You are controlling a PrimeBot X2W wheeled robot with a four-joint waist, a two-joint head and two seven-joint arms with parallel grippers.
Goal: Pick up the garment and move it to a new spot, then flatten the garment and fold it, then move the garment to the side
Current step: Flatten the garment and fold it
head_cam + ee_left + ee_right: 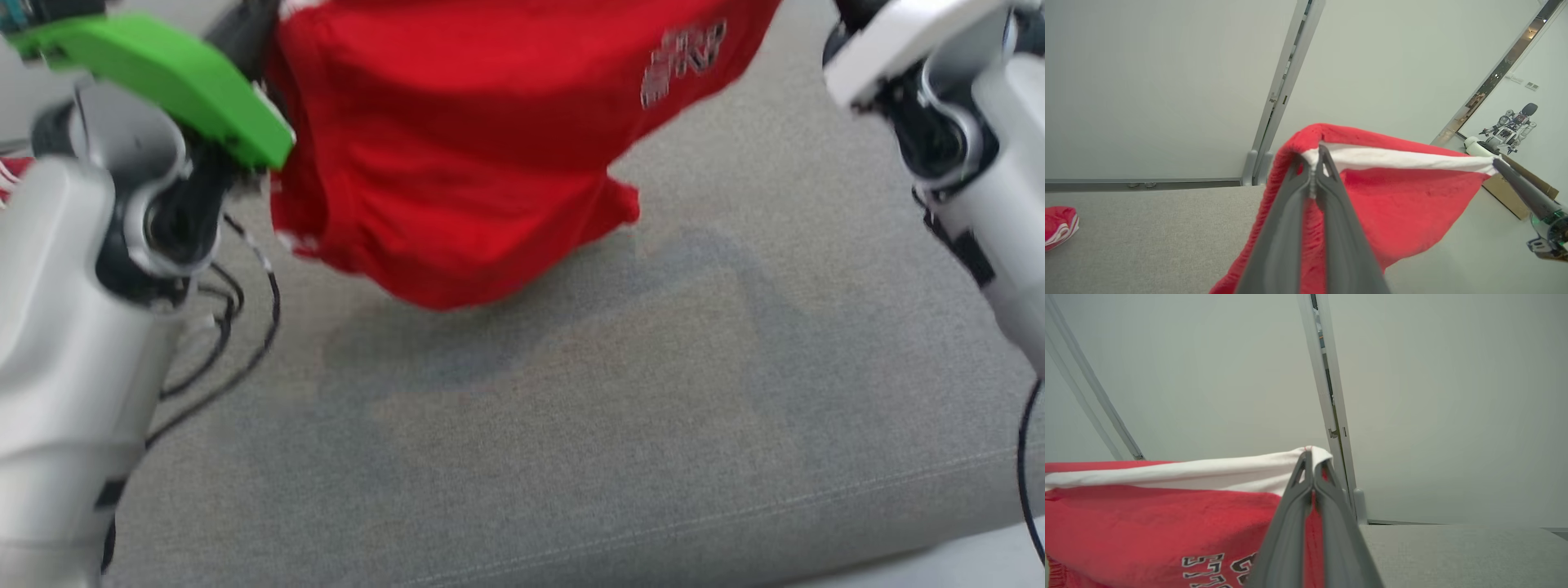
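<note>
So, both sets of jaws are clamped hard. The left gripper [1312,176] is pinching one end of the white band [1404,159] and the right gripper [1308,467] has the other end, with the band pulled pretty straight between them. The red garment [457,163] hangs off that edge, lifted over the grey padded surface [612,457]. The head view is blurry, so I can't tell if the bottom hem is brushing the surface or just clear of it.

My read is that this is the carry-and-lay-down part. To do it well, I'd hold both grippers level and the same spread so the band doesn't sag. Then lower until the hem lands first and draw the top edge away so the body rolls out flat instead of bunching. I wouldn't release until it's lying down. I'd also steer clear of the loose cables [237,327] on the left and the other red cloth [1059,224], which sits well apart.
</note>
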